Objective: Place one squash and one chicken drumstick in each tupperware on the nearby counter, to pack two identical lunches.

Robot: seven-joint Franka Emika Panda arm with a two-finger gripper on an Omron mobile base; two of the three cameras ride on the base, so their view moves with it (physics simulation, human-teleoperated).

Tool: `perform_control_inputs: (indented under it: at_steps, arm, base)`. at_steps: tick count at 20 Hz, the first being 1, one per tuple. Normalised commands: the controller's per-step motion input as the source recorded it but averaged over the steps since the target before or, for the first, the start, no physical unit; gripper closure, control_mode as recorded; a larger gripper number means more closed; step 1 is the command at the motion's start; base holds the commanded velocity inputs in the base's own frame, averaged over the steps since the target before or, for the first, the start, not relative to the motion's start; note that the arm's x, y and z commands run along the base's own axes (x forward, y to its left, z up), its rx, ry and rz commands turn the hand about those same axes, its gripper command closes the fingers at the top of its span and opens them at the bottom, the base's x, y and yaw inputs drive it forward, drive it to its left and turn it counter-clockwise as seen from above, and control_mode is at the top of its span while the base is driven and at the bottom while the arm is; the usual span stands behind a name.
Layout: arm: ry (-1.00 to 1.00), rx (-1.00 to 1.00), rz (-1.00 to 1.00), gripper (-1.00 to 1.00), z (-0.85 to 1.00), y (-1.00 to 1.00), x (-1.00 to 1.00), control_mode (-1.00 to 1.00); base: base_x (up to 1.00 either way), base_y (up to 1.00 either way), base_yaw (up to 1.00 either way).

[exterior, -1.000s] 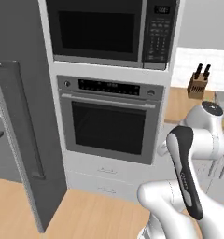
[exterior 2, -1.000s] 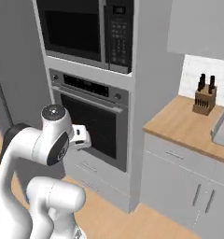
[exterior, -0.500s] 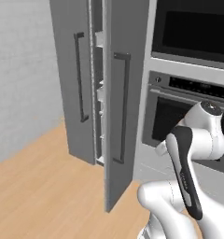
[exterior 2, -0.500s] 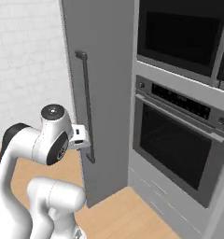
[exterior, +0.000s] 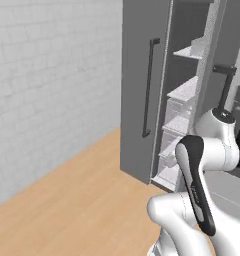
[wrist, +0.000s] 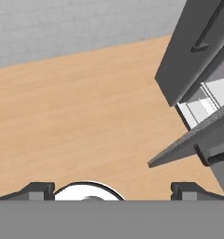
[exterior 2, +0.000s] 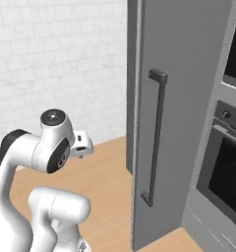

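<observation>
The fridge doors (exterior: 142, 90) look like matt grey metal with a dark smooth handle (exterior 2: 154, 138), the floor (wrist: 76, 116) pale smooth wood, the wall (exterior: 47, 75) rough white-painted brick.

Even, bright rendered light, no clear source; no glare. Soft shading on fridge (exterior: 142, 90) doors & inside shelves, wall (exterior: 47, 75) pale, floor (wrist: 76, 107) flat-lit. Pics low-res, edges slightly soft, no lens distortion.
</observation>
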Motion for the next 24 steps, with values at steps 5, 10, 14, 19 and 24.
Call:
perform_control_inputs:
  at_steps: [5,10,14,19,24]
  arm:
    - [0.0,0.0,0.0,-1.0,0.0,0.0,0.0,1.0]
    - [0.0,0.0,0.0,-1.0,0.0,0.0,0.0,1.0]
    - [0.0,0.0,0.0,-1.0,0.0,0.0,0.0,1.0]
    - [0.0,0.0,0.0,-1.0,0.0,0.0,0.0,1.0]
    - [0.0,0.0,0.0,-1.0,0.0,0.0,0.0,1.0]
  base:
    - [0.94,0.78,-0.28]
    - [0.91,0.42,-0.55]
    - [0.95,0.28,-0.58]
    - [0.88,0.01,-0.53]
    - [0.86,0.13,-0.51]
